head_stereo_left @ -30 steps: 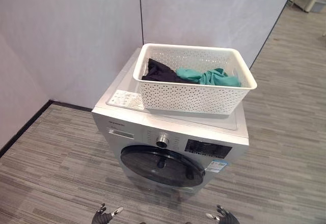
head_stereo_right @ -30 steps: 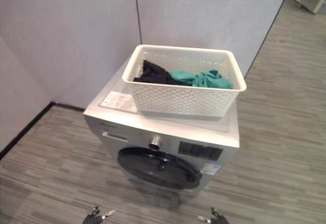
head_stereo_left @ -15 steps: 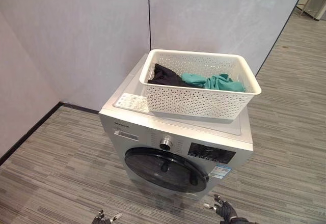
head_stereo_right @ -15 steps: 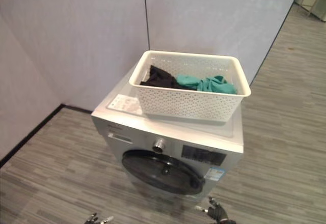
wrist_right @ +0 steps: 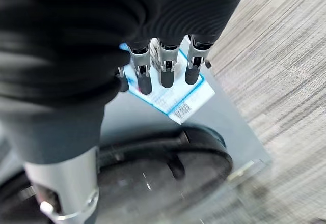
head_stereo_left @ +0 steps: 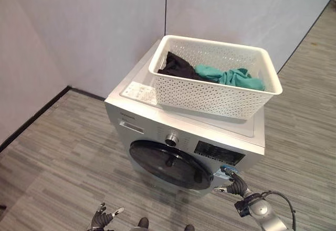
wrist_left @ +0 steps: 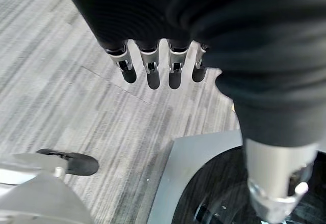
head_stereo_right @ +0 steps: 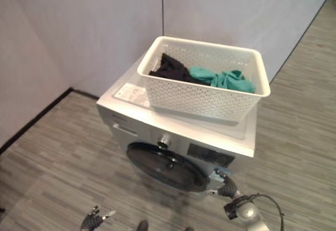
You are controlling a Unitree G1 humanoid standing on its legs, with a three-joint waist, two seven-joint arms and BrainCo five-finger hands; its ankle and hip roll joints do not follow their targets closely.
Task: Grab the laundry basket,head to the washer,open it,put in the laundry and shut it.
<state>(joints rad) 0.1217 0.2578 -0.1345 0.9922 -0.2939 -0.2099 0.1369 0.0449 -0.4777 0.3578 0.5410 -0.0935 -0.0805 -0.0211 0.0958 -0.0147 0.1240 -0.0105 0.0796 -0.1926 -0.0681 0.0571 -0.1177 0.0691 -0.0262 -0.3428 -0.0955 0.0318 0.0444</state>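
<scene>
A silver front-loading washer point(head_stereo_left: 157, 115) stands on grey striped flooring point(head_stereo_left: 47, 168) against pale wall panels point(head_stereo_left: 89, 26). Its round dark door point(head_stereo_left: 170, 165) is closed. A knob point(head_stereo_left: 171, 139) sits just above the door, with a dark display panel point(head_stereo_left: 218, 153) to the knob's right. A white label point(head_stereo_left: 139, 92) lies on the left part of the washer's top.

A white perforated laundry basket point(head_stereo_left: 210, 92) rests on top of the washer, toward its far right side. Inside it lie a black garment point(head_stereo_left: 176, 67) on the left and a teal garment point(head_stereo_left: 228, 77) on the right, touching each other.

The right hand point(head_stereo_left: 235, 185) is raised near the lower right edge of the door, just beside a blue-edged sticker point(wrist_right: 170, 94) on the washer's front. Its fingers point(wrist_right: 165, 74) are straight and loosely spread, holding nothing.

The left hand point(head_stereo_left: 103, 218) hangs low at the near left, well apart from the washer, its fingers point(wrist_left: 153, 74) straight and relaxed, empty.
</scene>
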